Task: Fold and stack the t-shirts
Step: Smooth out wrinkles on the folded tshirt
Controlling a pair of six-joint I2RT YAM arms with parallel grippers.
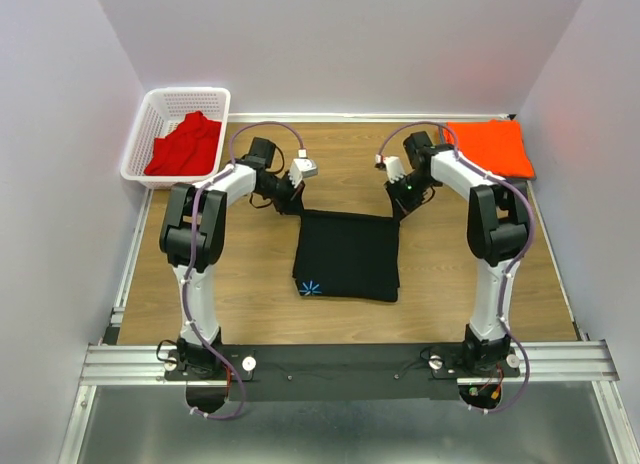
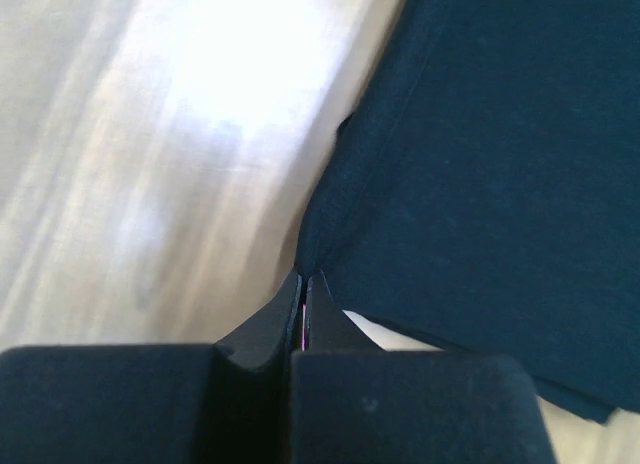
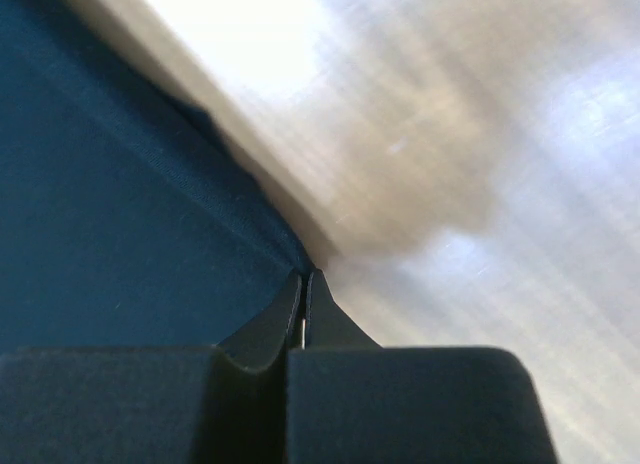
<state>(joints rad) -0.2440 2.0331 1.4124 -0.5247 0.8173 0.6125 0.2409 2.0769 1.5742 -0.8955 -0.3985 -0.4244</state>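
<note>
The black t-shirt [image 1: 348, 254] lies folded into a rectangle in the middle of the table. My left gripper [image 1: 297, 206] is shut on its far left corner; the left wrist view shows the cloth [image 2: 480, 174] pinched between the tips. My right gripper [image 1: 397, 210] is shut on its far right corner, with the cloth [image 3: 120, 214] running into the jaws. The orange t-shirt [image 1: 487, 146] lies folded at the far right. The red t-shirt [image 1: 185, 144] sits crumpled in the basket.
The white mesh basket [image 1: 150, 124] stands at the far left corner of the table. Bare wooden table [image 1: 250, 284] surrounds the black shirt. Grey walls close in at the back and both sides.
</note>
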